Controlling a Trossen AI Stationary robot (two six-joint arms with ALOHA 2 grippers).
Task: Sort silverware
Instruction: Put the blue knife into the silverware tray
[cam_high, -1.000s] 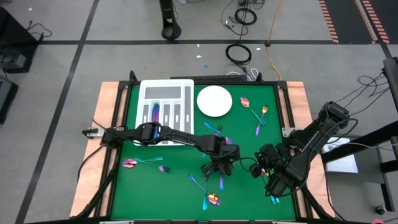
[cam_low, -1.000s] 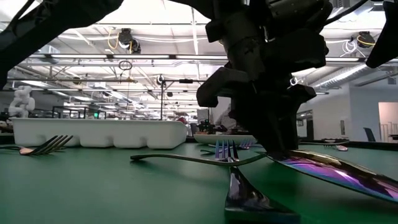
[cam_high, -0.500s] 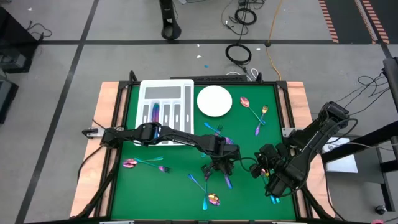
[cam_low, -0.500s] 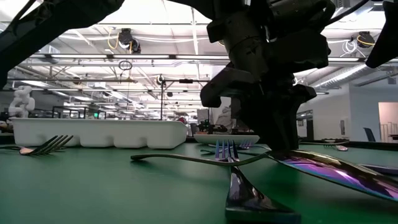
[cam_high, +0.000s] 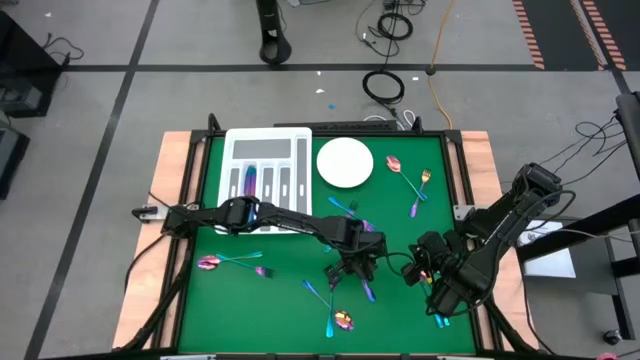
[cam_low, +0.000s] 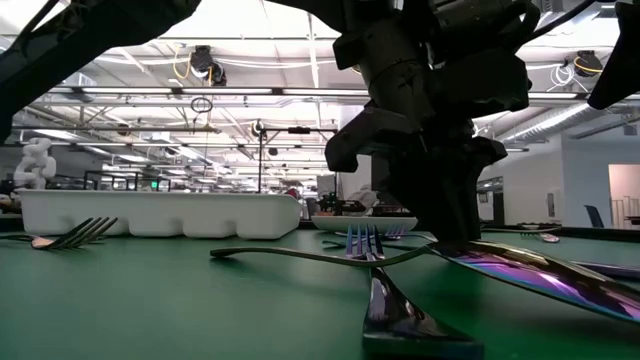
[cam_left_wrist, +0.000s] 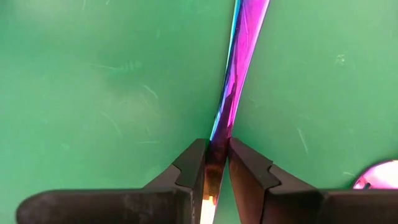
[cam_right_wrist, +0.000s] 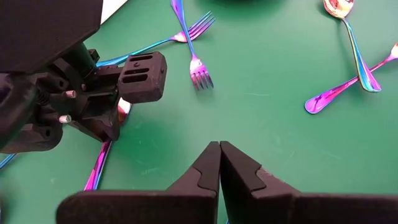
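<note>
Left wrist view shows a thin iridescent handle (cam_left_wrist: 235, 74) of one piece of silverware lying flat on the green surface (cam_left_wrist: 93, 93), its near end pinched between the two dark fingers of the left gripper (cam_left_wrist: 216, 163); which utensil it is cannot be told from here. In the high view this grip sits at the middle of the surface, among a loose scatter of other pieces. Such a piece is likely light, stiff and slick, and it lies so flat that little edge is offered; a pinch across the narrow handle, as here, seems the sensible hold, though it may swivel between the pads once lifted. A fork (cam_right_wrist: 194, 65) lies just beyond the left gripper in the right wrist view, with a spoon (cam_right_wrist: 350, 31) and another piece crossed farther off. The right gripper (cam_right_wrist: 219, 163) hovers near the right edge of the surface, fingers pressed together on nothing. At the far side stands the white divided tray (cam_high: 268, 165), with at least one shimmering piece already in a slot, and beside it the round white plate (cam_high: 345, 162), which looks bare.
</note>
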